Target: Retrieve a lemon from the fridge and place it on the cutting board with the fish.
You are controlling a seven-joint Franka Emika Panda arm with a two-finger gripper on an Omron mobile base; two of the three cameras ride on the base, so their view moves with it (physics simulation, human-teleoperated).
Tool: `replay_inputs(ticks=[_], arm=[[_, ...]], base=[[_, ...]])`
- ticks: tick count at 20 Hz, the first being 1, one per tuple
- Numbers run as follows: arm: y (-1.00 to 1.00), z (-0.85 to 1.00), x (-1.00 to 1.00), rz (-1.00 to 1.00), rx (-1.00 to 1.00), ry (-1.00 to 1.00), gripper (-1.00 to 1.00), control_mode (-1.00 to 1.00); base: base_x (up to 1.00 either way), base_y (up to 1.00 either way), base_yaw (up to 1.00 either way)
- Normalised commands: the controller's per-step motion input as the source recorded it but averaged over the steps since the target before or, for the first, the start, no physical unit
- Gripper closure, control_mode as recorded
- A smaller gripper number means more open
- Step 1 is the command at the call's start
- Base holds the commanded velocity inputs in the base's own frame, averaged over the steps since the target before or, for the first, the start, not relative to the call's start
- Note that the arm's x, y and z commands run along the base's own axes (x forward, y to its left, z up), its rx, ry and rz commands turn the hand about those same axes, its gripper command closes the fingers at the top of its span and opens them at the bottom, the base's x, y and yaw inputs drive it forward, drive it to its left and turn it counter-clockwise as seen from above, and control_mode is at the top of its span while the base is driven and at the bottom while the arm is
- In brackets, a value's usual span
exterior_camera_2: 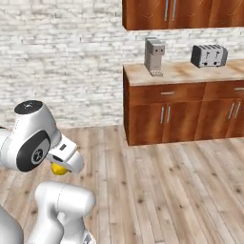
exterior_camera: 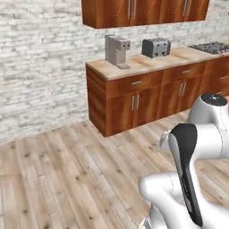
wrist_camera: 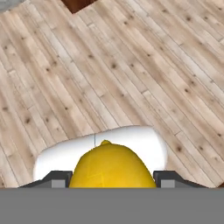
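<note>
The bright yellow lemon (wrist_camera: 111,168) sits between my two dark fingertips (wrist_camera: 59,180) at the bottom of the hand view, with my gripper (wrist_camera: 112,180) shut on it. Below it lie a white arm link and the plank floor. In the right base view a bit of the lemon (exterior_camera_2: 58,168) peeks out under the hand at the lower left, well above the floor. The fridge, the cutting board and the fish are out of view.
A beige counter (exterior_camera: 147,65) on reddish-brown cabinets stands ahead to the right, carrying a coffee machine (exterior_camera: 117,50), a toaster (exterior_camera: 156,47) and a stovetop (exterior_camera: 210,47). Upper cabinets (exterior_camera: 143,11) hang on the pale brick wall. Open wooden floor (exterior_camera: 67,179) lies between me and the counter.
</note>
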Motion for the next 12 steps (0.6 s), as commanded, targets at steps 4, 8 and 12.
replay_inputs(ticks=[4, 8, 12], arm=[[0.0, 0.0, 0.0, 0.0, 0.0, 0.0, 1.0, 1.0], [0.0, 0.0, 0.0, 0.0, 0.0, 0.0, 1.0, 1.0], [0.0, 0.0, 0.0, 0.0, 0.0, 0.0, 1.0, 1.0]], base=[[0.59, 0.0, -0.73], [0.33, -0.05, -0.85], [0.19, -0.12, -0.9]])
